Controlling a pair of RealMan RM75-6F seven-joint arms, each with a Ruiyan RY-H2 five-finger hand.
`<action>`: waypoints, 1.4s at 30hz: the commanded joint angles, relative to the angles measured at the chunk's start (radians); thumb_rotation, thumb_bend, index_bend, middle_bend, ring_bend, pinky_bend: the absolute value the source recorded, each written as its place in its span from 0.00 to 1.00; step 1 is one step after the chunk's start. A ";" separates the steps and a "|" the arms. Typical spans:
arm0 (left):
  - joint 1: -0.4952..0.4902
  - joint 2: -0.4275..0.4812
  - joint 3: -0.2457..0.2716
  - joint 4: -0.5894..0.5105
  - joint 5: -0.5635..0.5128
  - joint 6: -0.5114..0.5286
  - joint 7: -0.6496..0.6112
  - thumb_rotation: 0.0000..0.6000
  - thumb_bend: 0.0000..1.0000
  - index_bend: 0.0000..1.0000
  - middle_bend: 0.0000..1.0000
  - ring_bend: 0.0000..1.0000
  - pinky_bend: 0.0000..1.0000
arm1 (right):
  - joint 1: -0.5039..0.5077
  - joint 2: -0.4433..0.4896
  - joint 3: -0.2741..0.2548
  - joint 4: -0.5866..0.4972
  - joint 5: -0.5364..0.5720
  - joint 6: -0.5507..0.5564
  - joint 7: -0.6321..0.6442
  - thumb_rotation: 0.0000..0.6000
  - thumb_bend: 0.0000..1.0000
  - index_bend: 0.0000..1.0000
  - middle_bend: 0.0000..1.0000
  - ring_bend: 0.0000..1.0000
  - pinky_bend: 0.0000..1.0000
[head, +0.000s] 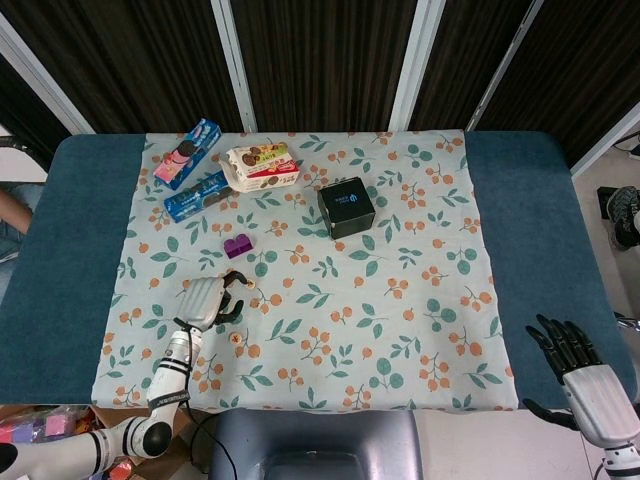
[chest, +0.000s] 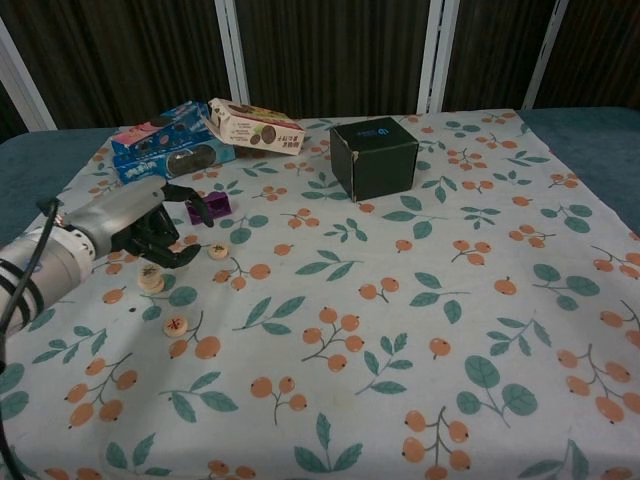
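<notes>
My left hand hovers low over the floral cloth, its dark fingers bent and apart with nothing between them. Its fingertips are just left of a small round wooden disc. A short stack of two such discs lies in front of the hand, apart from it. Another disc with a red mark lies nearer the front edge. My right hand hangs over the table's front right corner, fingers spread and holding nothing; only the head view shows it.
A purple block sits just beyond the left hand. A black box stands mid-table. At the back left lie two blue cookie packs and a white cookie box.
</notes>
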 joint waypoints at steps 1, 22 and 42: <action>-0.068 -0.081 -0.049 0.075 -0.080 -0.003 0.115 1.00 0.41 0.39 1.00 1.00 1.00 | 0.000 0.003 0.000 0.001 0.001 0.000 0.005 1.00 0.14 0.00 0.00 0.00 0.00; -0.141 -0.168 -0.067 0.228 -0.228 -0.034 0.281 1.00 0.40 0.39 1.00 1.00 1.00 | -0.005 0.013 0.003 0.006 0.004 0.016 0.034 1.00 0.14 0.00 0.00 0.00 0.00; -0.153 -0.210 -0.060 0.311 -0.217 -0.050 0.243 1.00 0.40 0.43 1.00 1.00 1.00 | -0.007 0.015 0.006 0.009 0.006 0.021 0.042 1.00 0.14 0.00 0.00 0.00 0.00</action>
